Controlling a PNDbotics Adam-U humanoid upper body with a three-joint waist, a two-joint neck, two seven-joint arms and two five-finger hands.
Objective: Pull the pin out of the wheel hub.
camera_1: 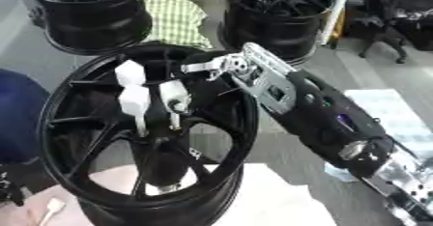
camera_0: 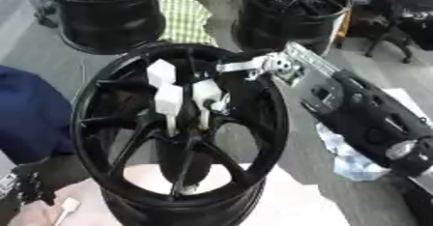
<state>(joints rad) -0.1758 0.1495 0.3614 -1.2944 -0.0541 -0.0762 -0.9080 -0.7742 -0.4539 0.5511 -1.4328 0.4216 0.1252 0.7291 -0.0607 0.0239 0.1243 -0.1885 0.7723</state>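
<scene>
A black spoked wheel hub (camera_0: 93, 123) stands on a pale surface in the middle of the view. My right arm reaches in from the right, and my right hand (camera_0: 206, 93) hangs over the hub's centre with its silver fingers (camera_0: 168, 99) pointing left. A thin pale pin (camera_0: 172, 123) runs from under a white head down toward the hub's centre, and the fingers and thumb are wide open beside that head. A second thin pale piece (camera_0: 204, 119) shows below another white head. My left hand (camera_0: 27, 189) shows only as a dark shape at the lower left edge.
Two more black wheels (camera_0: 106, 17) (camera_0: 292, 15) stand at the back, with a green checked cloth (camera_0: 186, 20) between them. A blue object (camera_0: 30, 114) lies left of the hub. A pale blue and white cloth sits under my right forearm.
</scene>
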